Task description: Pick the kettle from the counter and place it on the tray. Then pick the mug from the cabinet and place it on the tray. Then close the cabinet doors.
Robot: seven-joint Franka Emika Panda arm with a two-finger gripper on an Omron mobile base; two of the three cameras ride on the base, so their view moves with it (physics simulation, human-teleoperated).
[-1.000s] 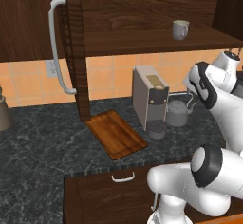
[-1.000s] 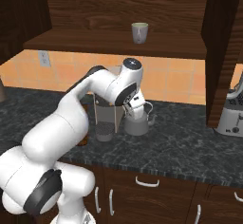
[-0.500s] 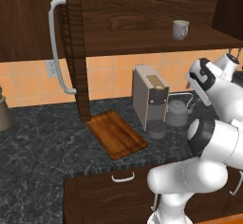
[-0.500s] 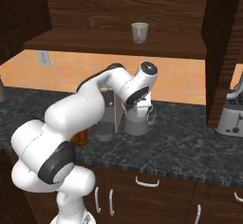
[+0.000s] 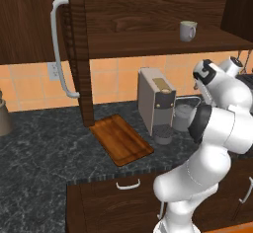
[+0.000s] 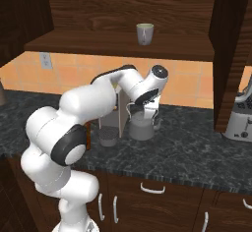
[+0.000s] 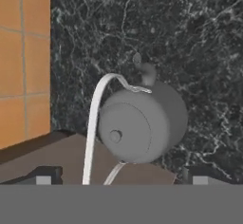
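Note:
The grey kettle (image 6: 141,127) stands on the dark marbled counter (image 5: 44,153), just right of a beige machine. My gripper (image 6: 142,110) hangs open right above it, touching nothing. In the hand view the kettle (image 7: 142,121) lies between my spread fingertips (image 7: 45,176), its wire handle (image 7: 94,123) arching to the left. The reddish-brown tray (image 5: 121,139) lies bare on the counter, left of the machine. The off-white mug (image 5: 188,30) stands on the shelf of the open cabinet (image 5: 148,42). The left cabinet door (image 5: 29,19) stands open, and so does the right door (image 6: 229,54).
The beige coffee machine (image 5: 155,101) with its grey cup-like base (image 5: 162,135) stands between kettle and tray. A toaster (image 6: 241,118) stands at the far right and a dark pot (image 5: 4,118) at the left edge. Drawers run below the counter.
My wrist has swung a little to the right and turned over the kettle. The jaws stayed open. Kettle, tray and mug have not moved.

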